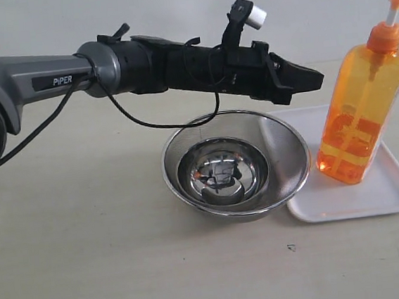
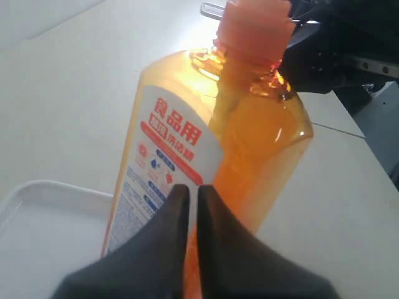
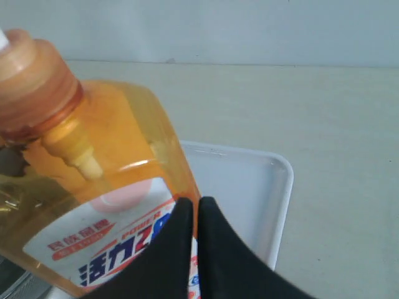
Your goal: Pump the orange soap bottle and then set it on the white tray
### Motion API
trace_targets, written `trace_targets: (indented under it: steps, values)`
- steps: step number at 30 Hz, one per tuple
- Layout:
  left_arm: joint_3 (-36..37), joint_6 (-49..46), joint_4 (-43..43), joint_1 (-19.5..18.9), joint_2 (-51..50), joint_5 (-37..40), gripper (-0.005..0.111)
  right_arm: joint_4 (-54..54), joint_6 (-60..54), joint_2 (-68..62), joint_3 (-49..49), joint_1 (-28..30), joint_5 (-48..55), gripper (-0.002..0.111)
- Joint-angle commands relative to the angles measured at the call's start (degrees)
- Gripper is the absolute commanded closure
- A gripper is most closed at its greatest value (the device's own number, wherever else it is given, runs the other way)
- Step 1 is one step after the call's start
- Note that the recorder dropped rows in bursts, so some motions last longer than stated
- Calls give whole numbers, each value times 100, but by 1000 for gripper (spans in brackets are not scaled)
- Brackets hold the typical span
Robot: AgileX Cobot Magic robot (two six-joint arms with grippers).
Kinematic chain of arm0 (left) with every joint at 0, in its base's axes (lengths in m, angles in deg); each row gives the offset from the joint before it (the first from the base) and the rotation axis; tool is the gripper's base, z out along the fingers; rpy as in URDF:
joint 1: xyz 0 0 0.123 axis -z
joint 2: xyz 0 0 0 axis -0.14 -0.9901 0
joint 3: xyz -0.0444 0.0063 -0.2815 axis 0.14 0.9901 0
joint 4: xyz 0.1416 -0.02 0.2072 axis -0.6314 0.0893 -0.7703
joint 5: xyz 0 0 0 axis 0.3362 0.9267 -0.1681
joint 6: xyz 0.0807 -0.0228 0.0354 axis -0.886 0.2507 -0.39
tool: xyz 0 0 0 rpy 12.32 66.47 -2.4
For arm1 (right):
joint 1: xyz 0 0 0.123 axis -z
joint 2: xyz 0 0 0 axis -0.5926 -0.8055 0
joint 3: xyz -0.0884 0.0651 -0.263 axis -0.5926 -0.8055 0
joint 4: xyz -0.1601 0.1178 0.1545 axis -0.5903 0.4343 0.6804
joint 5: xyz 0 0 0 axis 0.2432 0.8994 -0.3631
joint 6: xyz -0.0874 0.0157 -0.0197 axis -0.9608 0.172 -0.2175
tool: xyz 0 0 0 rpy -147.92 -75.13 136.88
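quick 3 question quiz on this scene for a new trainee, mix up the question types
1. True or false: the orange soap bottle stands on the white tray.
2. What sits inside the steel mesh bowl? A) a smaller steel bowl B) a sponge C) a second soap bottle
3. Fill in the blank: the left gripper, up in the air above the mesh bowl's rim, is ____ and holds nothing.

Key: 1 true; 2 A; 3 shut
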Motion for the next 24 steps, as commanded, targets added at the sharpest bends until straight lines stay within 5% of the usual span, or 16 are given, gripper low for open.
trace_targets:
  steps: [1,24]
  values:
    - [-156,-52,-28,65,-102,-68,102,19,-9,-61,33,10,-46,108]
    - [-155,-124,-14,193,-102,-118,102,-88,105,-75,151,-388,119,108]
